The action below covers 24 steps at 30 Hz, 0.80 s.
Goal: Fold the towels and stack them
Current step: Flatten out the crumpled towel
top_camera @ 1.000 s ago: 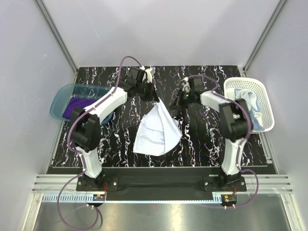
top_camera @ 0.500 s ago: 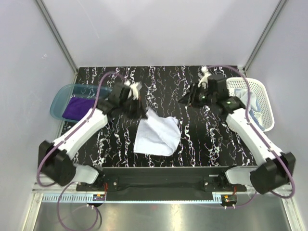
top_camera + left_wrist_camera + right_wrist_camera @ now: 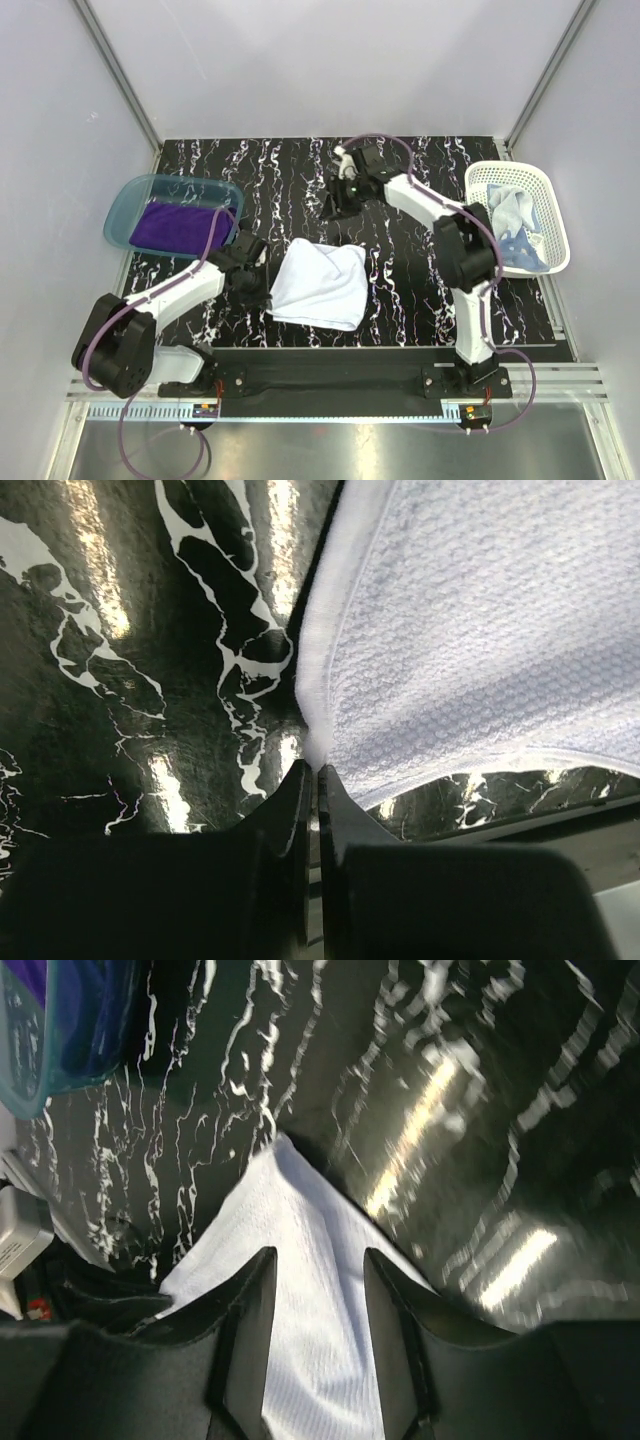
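A white towel (image 3: 320,285) lies folded on the black marbled table, and its waffle weave fills the left wrist view (image 3: 480,650). My left gripper (image 3: 264,292) is low at the towel's left edge, shut on its corner (image 3: 312,770). My right gripper (image 3: 332,206) hangs behind the towel, apart from it. Its jaws (image 3: 318,1265) are open with nothing between them, and the white towel (image 3: 290,1210) shows beyond them. A purple towel (image 3: 172,226) lies in the teal tray (image 3: 130,195). A light blue towel (image 3: 512,222) sits crumpled in the white basket (image 3: 555,215).
The teal tray stands at the table's left edge, and its corner (image 3: 30,1050) shows in the right wrist view. The white basket stands at the right edge. Grey walls close in the back and sides. A metal rail (image 3: 330,385) runs along the front by the arm bases.
My right gripper opened, let the white towel go and swung left at the back. My left gripper pulled its corner down and toward the front, and the towel came to rest folded over.
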Each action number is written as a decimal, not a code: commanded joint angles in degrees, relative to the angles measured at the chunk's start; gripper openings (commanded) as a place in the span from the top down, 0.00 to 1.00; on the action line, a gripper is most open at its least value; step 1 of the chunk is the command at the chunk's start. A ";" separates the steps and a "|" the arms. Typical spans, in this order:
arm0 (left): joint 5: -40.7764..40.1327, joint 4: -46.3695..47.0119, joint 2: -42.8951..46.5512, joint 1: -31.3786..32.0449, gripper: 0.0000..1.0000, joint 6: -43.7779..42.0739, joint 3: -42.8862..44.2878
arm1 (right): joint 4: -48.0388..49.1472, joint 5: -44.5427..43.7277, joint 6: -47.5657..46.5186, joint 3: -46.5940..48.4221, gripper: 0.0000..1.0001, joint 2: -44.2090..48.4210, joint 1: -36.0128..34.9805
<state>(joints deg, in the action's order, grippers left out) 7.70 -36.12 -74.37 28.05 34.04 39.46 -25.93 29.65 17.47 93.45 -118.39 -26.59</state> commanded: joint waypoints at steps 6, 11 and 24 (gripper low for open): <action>-2.17 5.97 0.19 -1.07 1.00 1.99 -1.14 | -4.83 7.08 -11.41 16.40 0.53 -14.31 -5.31; -1.55 6.94 -0.78 -1.33 1.00 1.20 -1.41 | -2.11 8.76 -12.64 18.87 0.51 -18.01 -7.16; -1.20 7.29 -2.54 -1.51 1.00 0.24 0.88 | 1.06 6.74 -12.38 16.77 0.77 -17.68 -7.25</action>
<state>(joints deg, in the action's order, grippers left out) 7.05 -31.27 -76.97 26.79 34.72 38.74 -27.64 37.01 5.63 110.24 -138.45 -33.54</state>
